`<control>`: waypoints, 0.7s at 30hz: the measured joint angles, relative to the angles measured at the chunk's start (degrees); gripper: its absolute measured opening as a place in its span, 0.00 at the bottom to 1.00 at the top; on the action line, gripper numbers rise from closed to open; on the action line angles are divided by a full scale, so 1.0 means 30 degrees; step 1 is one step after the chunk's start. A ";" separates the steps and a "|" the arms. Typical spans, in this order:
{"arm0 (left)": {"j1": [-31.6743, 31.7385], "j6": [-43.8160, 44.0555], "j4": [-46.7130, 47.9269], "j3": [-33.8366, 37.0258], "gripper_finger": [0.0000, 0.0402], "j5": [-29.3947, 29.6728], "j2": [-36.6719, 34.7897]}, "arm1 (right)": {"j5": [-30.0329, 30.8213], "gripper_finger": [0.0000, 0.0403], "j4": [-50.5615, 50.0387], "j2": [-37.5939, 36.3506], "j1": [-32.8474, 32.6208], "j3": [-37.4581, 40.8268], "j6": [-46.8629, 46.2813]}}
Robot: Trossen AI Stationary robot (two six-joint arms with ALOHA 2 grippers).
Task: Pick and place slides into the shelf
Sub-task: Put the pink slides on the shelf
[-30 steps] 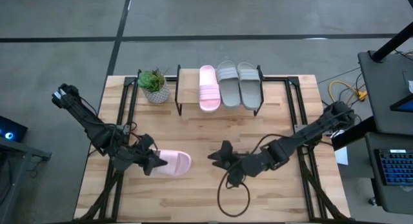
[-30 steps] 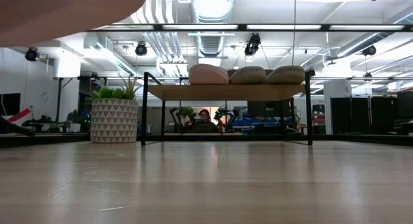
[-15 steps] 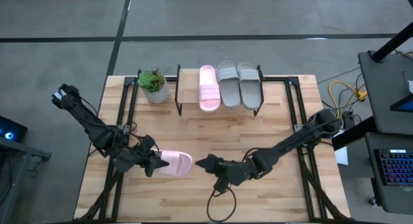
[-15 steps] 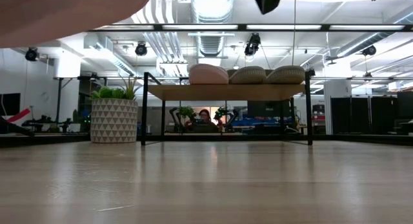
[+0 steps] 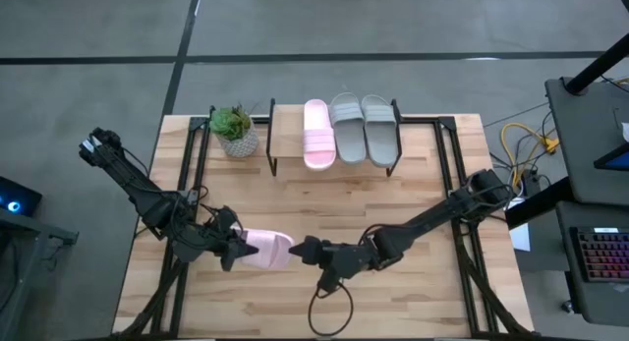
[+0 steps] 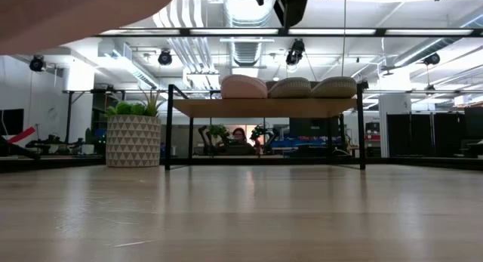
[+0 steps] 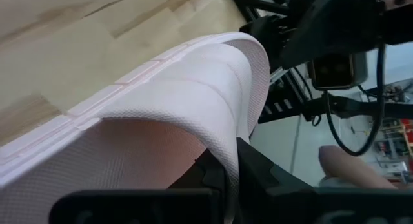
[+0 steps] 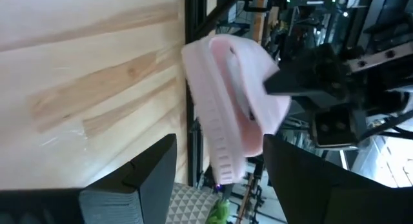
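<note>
1. I count four slides: one pink slide (image 5: 265, 250) is off the table in my left gripper (image 5: 239, 251), clamped shut on its strap.
2. The other three sit side by side on the shelf (image 5: 287, 135): a pink one (image 5: 316, 134) and two grey ones (image 5: 364, 129).
3. The shelf stands at the table's (image 5: 413, 203) far edge, with bare plank left of the pink one.
4. My right gripper (image 5: 301, 249) has its fingers part open, holding nothing, just beside the held slide's free end.
5. One potted plant (image 5: 234, 131) stands just left of the shelf.
6. One black cable (image 5: 330, 307) loops under the right arm.
</note>
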State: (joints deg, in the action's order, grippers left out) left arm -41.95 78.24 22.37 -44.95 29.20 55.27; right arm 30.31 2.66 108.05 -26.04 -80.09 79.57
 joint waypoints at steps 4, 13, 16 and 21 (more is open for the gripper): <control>0.0000 -0.0482 -0.0549 0.0000 0.00 0.0197 -0.0007 | -0.0276 0.55 -0.0083 0.0007 0.0187 0.0000 0.0000; 0.0347 -0.1904 -0.1861 0.0036 0.00 0.1242 0.0146 | -0.0753 0.55 0.0331 0.0007 0.0298 0.0000 0.0000; 0.0379 -0.1887 -0.1880 0.0036 0.00 0.1268 0.0131 | -0.0753 0.55 0.0402 0.0007 0.0365 0.0000 0.0000; 0.0379 -0.1898 -0.2075 0.0029 0.00 0.1056 0.0330 | -0.0753 0.55 0.0412 0.0007 0.0486 0.0000 0.0015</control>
State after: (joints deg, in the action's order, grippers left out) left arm -40.82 72.55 16.15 -44.86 32.37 56.25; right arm 28.05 3.90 108.07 -24.58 -80.09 79.61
